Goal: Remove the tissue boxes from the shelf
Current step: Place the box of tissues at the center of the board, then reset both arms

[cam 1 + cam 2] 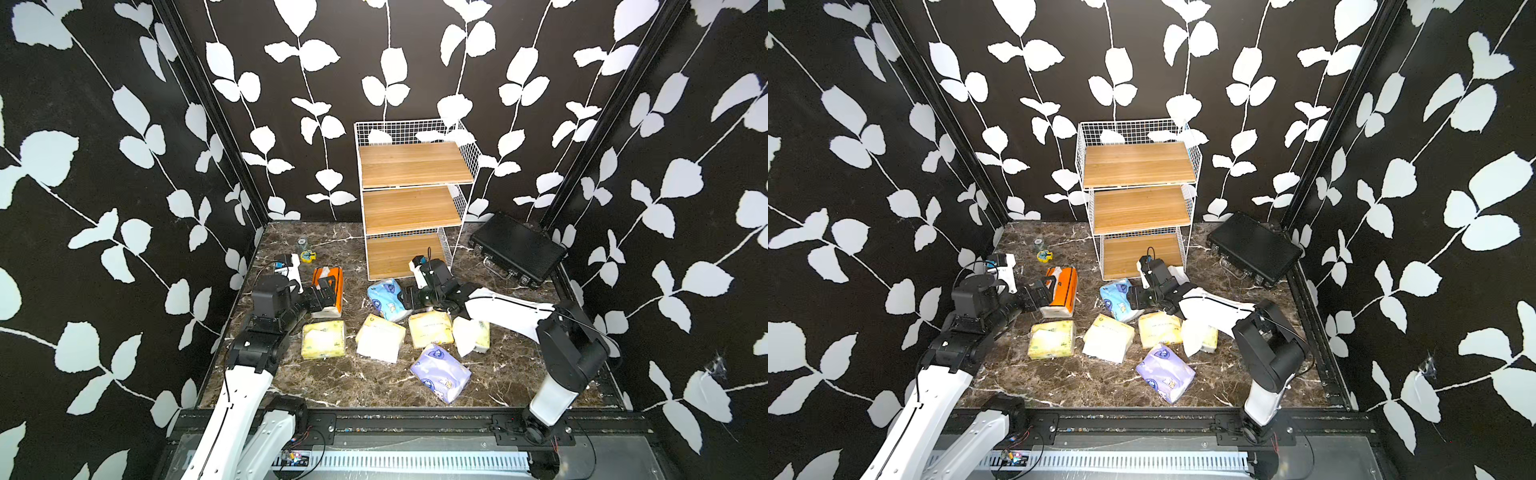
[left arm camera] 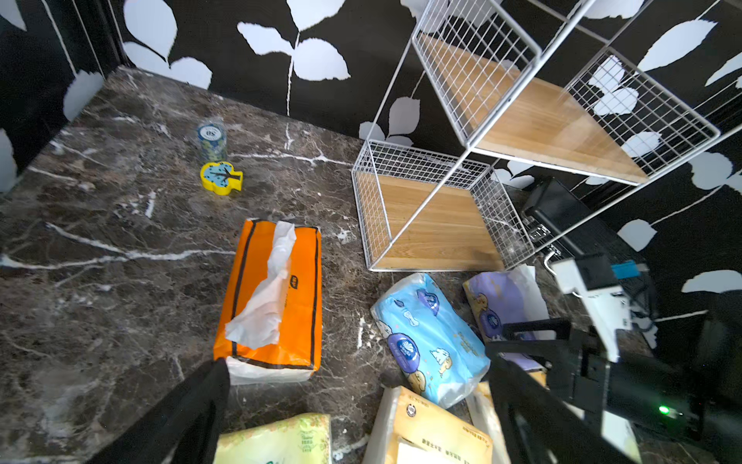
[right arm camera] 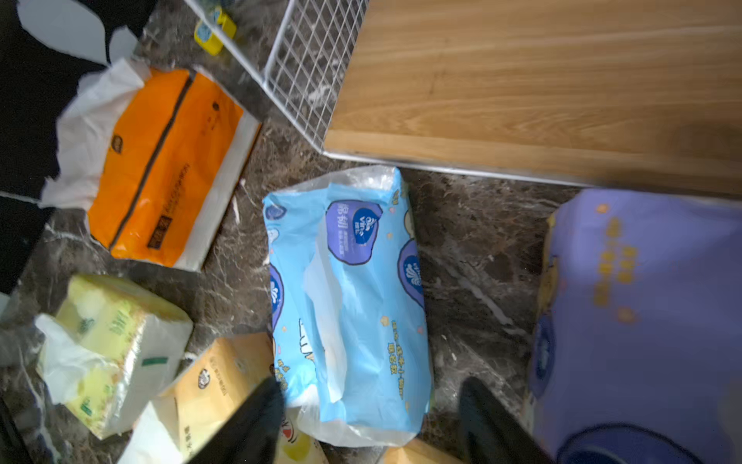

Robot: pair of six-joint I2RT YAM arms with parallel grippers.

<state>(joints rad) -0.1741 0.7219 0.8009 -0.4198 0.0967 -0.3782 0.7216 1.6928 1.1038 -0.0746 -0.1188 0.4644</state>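
The left jaws stand wide open, holding nothing, at the near end of the orange tissue pack [image 1: 333, 286]. That pack lies well inside the left edge of the surface [image 1: 332, 386]. A toy tree [image 1: 307, 256] sits beyond it with bare marble around. A row of yellow packs [image 1: 323, 339] crosses the middle, well short of both side edges. A lavender pack [image 1: 440, 372] lies nearer the front, where a bare strip runs. The right jaws gape around the end of the light-blue pack [image 3: 349, 301], gripping nothing, just before the shelf [image 1: 411, 199]. A black case [image 1: 517, 247] fills the right rear corner.
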